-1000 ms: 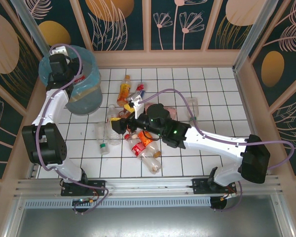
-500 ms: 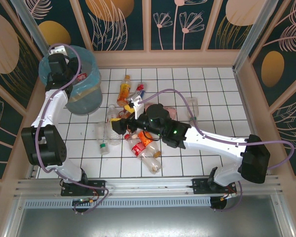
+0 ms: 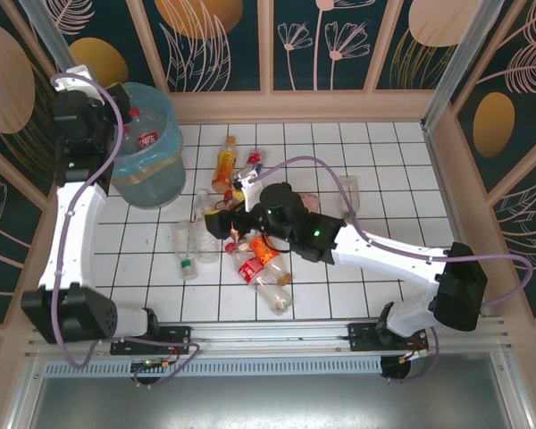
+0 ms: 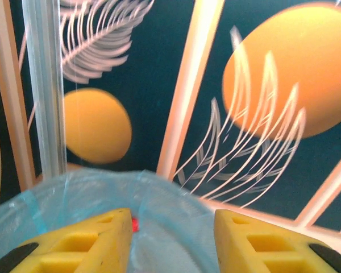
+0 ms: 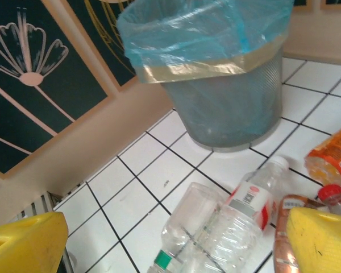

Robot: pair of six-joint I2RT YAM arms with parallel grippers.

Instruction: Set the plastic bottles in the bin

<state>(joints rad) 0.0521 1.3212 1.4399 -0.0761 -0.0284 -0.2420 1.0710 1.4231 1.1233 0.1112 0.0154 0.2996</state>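
The bin [image 3: 152, 165] with its light-blue bag stands at the far left, and a red-labelled bottle [image 3: 146, 138] lies inside it. My left gripper [image 3: 105, 125] hangs just left of the rim, open, nothing between its yellow fingers [image 4: 85, 242]; beyond them is the bag's rim [image 4: 159, 190]. Several plastic bottles [image 3: 250, 259] lie scattered mid-table. My right gripper [image 3: 223, 219] hovers open over two clear bottles [image 5: 216, 227], one with a green cap, one with a red label [image 5: 256, 196]. The bin [image 5: 227, 108] stands behind them.
An orange-labelled bottle [image 3: 224, 164] and another [image 3: 253, 166] lie near the back, right of the bin. A crushed orange one [image 5: 332, 156] lies at the right. The enclosure's wooden wall [image 5: 62, 153] runs close along the left of the bin.
My left arm has swung back to the left, off the bin's mouth, its jaws narrowing; the red-labelled bottle now lies in the bin. The right arm barely shifted.
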